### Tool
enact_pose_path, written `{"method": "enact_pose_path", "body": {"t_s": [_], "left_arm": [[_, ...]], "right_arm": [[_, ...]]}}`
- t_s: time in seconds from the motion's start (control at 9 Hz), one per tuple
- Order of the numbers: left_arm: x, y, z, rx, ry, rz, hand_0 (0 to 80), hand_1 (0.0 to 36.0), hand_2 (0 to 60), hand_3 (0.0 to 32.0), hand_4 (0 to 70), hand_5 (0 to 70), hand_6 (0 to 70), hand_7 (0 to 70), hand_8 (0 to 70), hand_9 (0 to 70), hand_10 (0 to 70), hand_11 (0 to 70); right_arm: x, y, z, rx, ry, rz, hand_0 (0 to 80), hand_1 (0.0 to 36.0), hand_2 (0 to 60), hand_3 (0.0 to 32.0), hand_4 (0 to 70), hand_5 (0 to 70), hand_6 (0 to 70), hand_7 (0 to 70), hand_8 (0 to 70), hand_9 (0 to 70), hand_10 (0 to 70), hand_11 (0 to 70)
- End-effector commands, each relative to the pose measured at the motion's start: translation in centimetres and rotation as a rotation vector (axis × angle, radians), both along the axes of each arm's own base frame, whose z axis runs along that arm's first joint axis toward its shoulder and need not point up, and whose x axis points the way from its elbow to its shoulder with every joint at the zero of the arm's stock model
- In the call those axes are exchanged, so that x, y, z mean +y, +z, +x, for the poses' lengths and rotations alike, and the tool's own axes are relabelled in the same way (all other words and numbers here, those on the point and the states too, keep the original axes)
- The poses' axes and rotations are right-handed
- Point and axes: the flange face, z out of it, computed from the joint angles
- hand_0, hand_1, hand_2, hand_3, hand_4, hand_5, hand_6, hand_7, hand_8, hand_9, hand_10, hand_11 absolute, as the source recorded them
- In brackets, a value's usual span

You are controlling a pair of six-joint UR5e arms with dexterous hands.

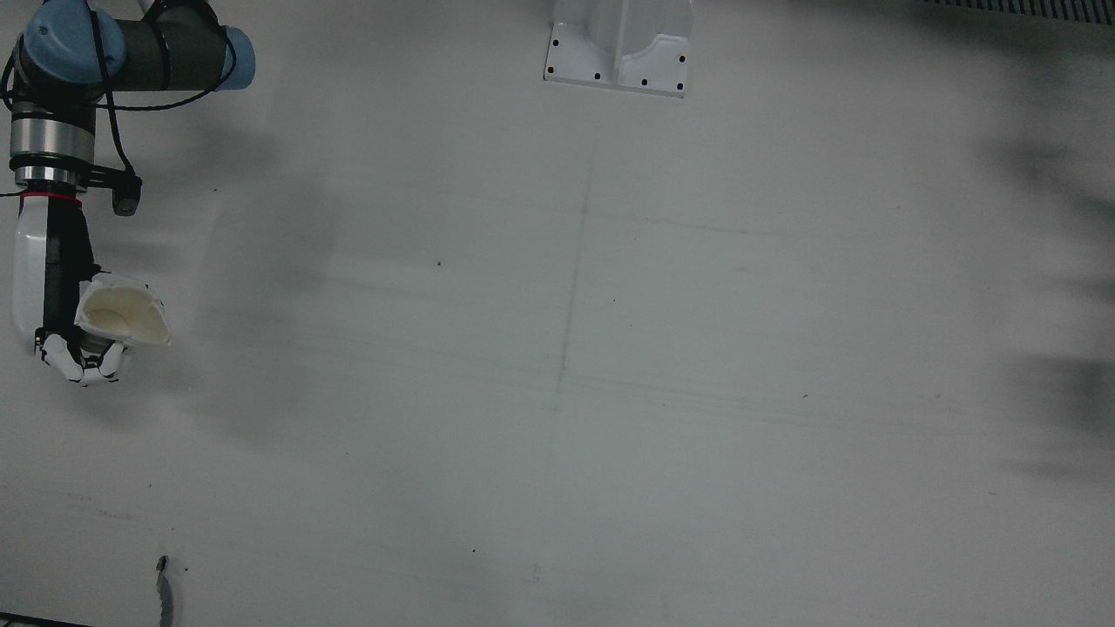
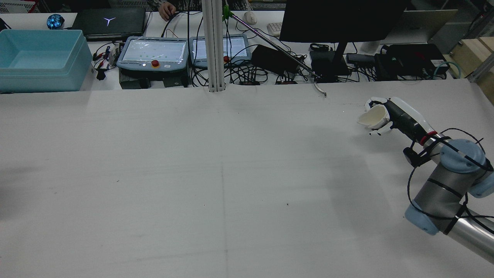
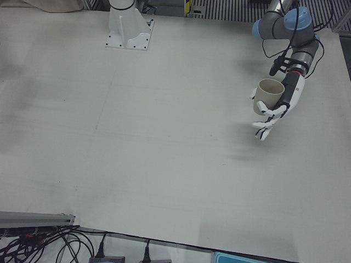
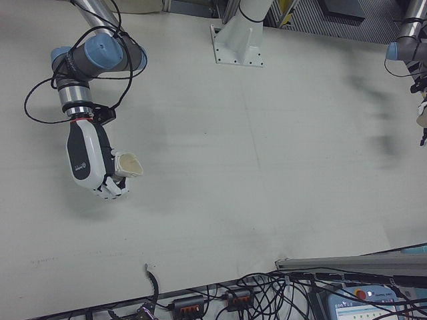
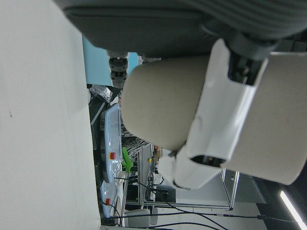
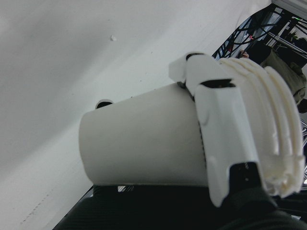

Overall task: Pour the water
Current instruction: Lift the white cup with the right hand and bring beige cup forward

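Note:
My right hand [image 1: 65, 326] is shut on a stack of nested cream paper cups [image 1: 124, 312] above the table near the right side. The stack is tilted, its squeezed mouth turned toward the table's middle; the rear view shows the same stack [image 2: 373, 117] in that hand [image 2: 391, 116], as do the right-front view's stack [image 4: 128, 164] and the right hand view's stack [image 6: 139, 141]. My left hand [image 3: 272, 109] is shut on a tan paper cup [image 3: 269, 92], held upright above the table's other side. The left hand view has that cup [image 5: 158, 103] under white fingers [image 5: 225, 120]. The stack and the left cup both look empty.
The white pedestal base [image 1: 618, 52] stands at the table's robot-side edge. Beyond the far edge lie a blue bin [image 2: 38, 58], two teach pendants [image 2: 154, 52], a monitor [image 2: 339, 19], cables and a person's hand [image 2: 166, 9].

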Motion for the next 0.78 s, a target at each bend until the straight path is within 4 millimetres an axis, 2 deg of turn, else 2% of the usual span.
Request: {"method": "enact_pose_path", "body": {"t_s": [0.0, 0.11, 0.22, 0.33, 0.56, 0.67], "left_arm": [[-7.3, -11.2, 8.5, -0.011, 0.152, 0.075, 80.0, 36.0, 60.0, 0.0, 70.0, 70.0, 19.8, 32.0, 8.7, 7.5, 7.7, 14.7], [-9.3, -15.4, 13.3, -0.014, 0.217, 0.095, 80.0, 36.0, 60.0, 0.0, 70.0, 70.0, 19.5, 31.9, 8.5, 7.2, 7.2, 14.0], [-10.0, -18.9, 18.1, -0.025, 0.277, 0.101, 80.0, 36.0, 60.0, 0.0, 70.0, 70.0, 18.2, 30.5, 8.3, 6.8, 7.2, 14.1], [-10.2, -23.7, 24.5, -0.049, 0.352, 0.111, 80.0, 36.0, 60.0, 0.0, 70.0, 70.0, 17.7, 29.7, 8.0, 6.5, 7.1, 13.8], [-7.9, -30.1, 36.8, -0.071, 0.505, 0.137, 80.0, 36.0, 60.0, 0.0, 70.0, 70.0, 18.3, 29.4, 7.9, 6.2, 7.1, 13.5], [-6.7, -32.8, 40.7, -0.072, 0.553, 0.136, 80.0, 36.0, 60.0, 0.0, 70.0, 70.0, 19.0, 29.9, 7.9, 6.3, 7.2, 13.6]], "right_arm": [[-1.2, -12.1, 6.6, -0.076, 0.115, 0.094, 80.0, 36.0, 60.0, 0.0, 22.3, 70.0, 47.5, 64.3, 39.2, 51.0, 38.0, 56.9], [-1.3, -17.7, 10.4, -0.106, 0.176, 0.143, 80.0, 36.0, 60.0, 0.0, 24.7, 70.0, 48.6, 65.5, 39.4, 51.3, 37.9, 56.8], [-0.8, -22.3, 14.0, -0.130, 0.231, 0.193, 80.0, 36.0, 60.0, 0.0, 26.9, 70.0, 49.6, 67.1, 39.9, 52.0, 38.0, 57.1], [0.6, -25.8, 16.6, -0.150, 0.267, 0.230, 80.0, 36.0, 60.0, 0.0, 29.5, 70.0, 51.6, 70.0, 40.3, 52.8, 38.6, 57.9], [2.6, -30.4, 17.2, -0.195, 0.260, 0.280, 80.0, 36.0, 60.0, 0.0, 34.5, 70.0, 55.3, 70.0, 41.5, 54.5, 39.3, 59.0], [2.7, -33.0, 16.7, -0.207, 0.248, 0.310, 80.0, 36.0, 60.0, 0.0, 37.8, 70.0, 57.3, 70.0, 41.7, 55.3, 38.5, 57.9]]}}
